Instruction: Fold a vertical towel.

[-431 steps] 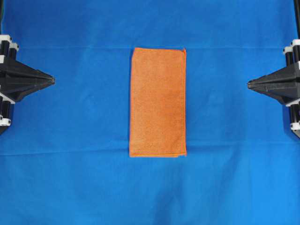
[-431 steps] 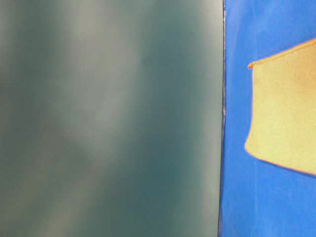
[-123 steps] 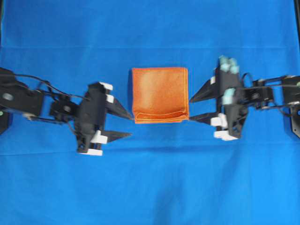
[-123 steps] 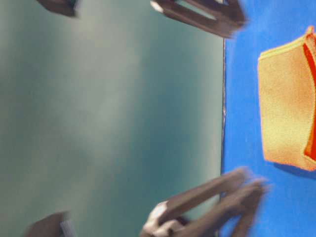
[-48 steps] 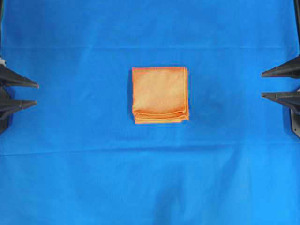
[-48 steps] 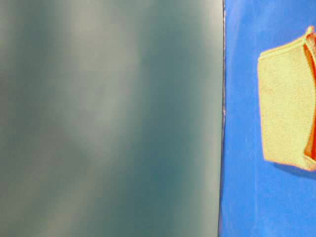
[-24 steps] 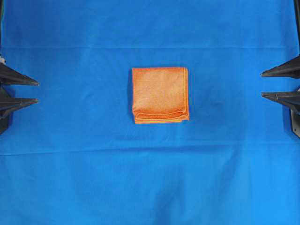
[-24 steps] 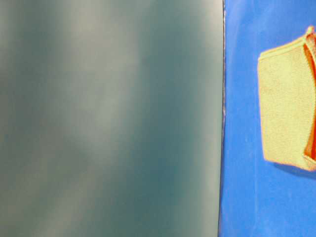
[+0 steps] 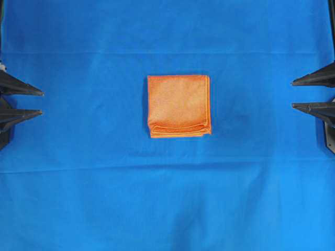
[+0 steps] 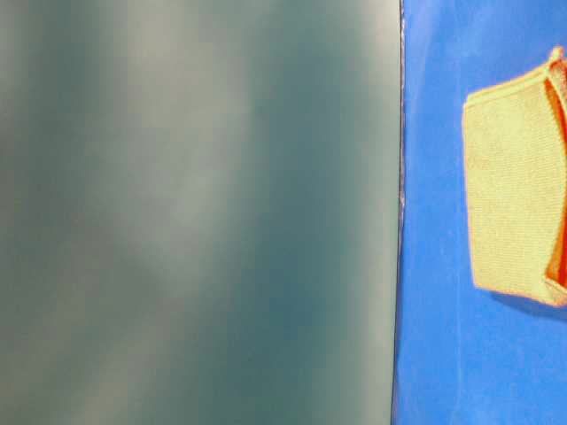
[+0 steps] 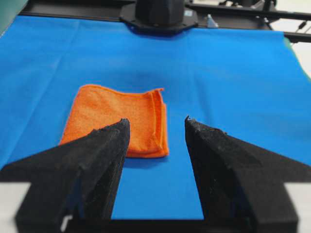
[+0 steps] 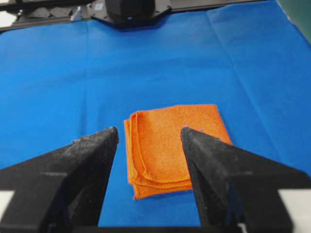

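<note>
1. The towel (image 9: 179, 106) lies in the middle of the blue sheet (image 9: 167, 198) that covers the bench, doubled over into a near-square. Its stacked hems show along the edge nearest the bottom of the overhead view.
2. The left gripper (image 9: 41, 103) sits at the left edge of that view and the right gripper (image 9: 293, 94) at the right edge. Both are well apart from the towel and touch nothing.
3. Both pairs of jaws stand apart and empty; each wrist view shows bare sheet and the towel through the gap.
4. Judged from this, the fold looks done and the step in hand is simply resting clear. Doing it well means leaving the cloth alone: no sweep across the middle, no drag on the sheet that could shift the stack.
5. If a tidy-up were wanted, the loose spot is the hem edge, where the top layer sits a little short of the one beneath, with a soft bulge. A light press there would flatten it; a pinch would likely lift only one layer and open the fold.
6. The table-level view shows just one side of the towel, so the far corners cannot be checked from it.
</note>
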